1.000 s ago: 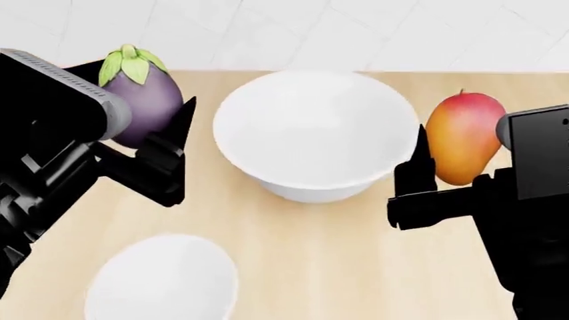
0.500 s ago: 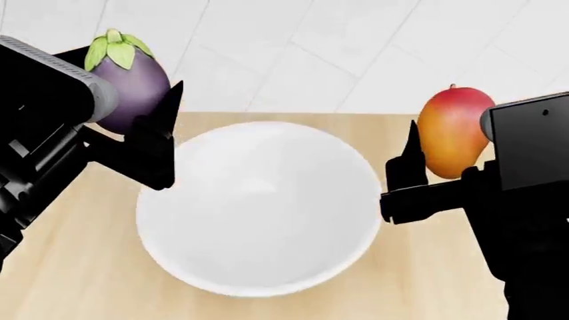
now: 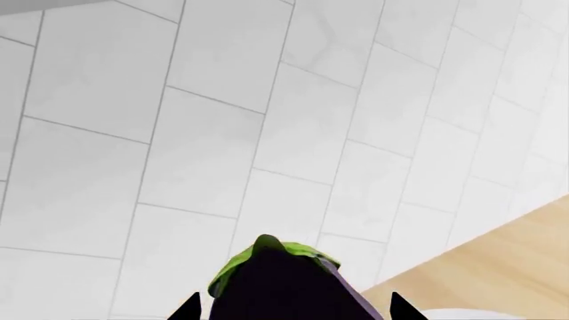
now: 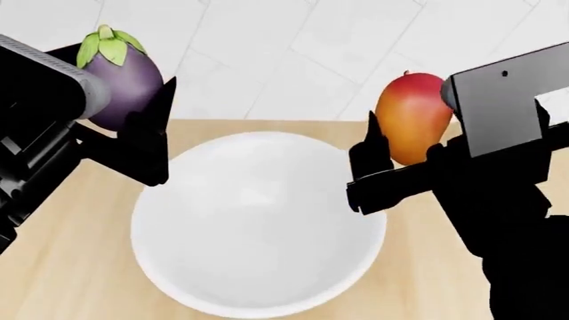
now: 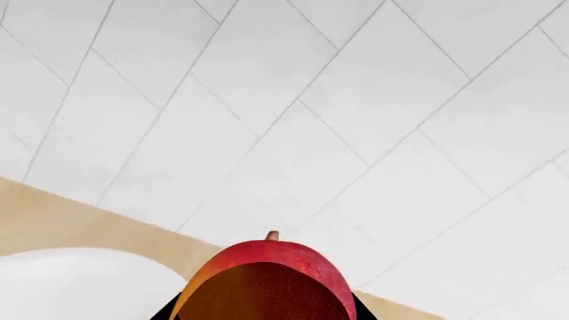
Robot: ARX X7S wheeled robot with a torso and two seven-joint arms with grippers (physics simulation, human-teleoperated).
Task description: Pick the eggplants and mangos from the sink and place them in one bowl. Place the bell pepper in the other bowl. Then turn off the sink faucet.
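The right hand [image 4: 400,157] is clamped on the mango [image 4: 411,127], just right of the white bowl [image 4: 258,227] on the worktop [image 4: 62,267] and nearer its rim. The left hand [image 4: 133,133] grips the eggplant [image 4: 124,80] above the bowl's far left edge.

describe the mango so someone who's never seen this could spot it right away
Start at the big white bowl on the wooden counter. Above its right rim, the black right gripper holds the mango: smooth, red-orange. The left gripper's eggplant is purple, green-capped.

No readable text, labels, brands or numbers in any view
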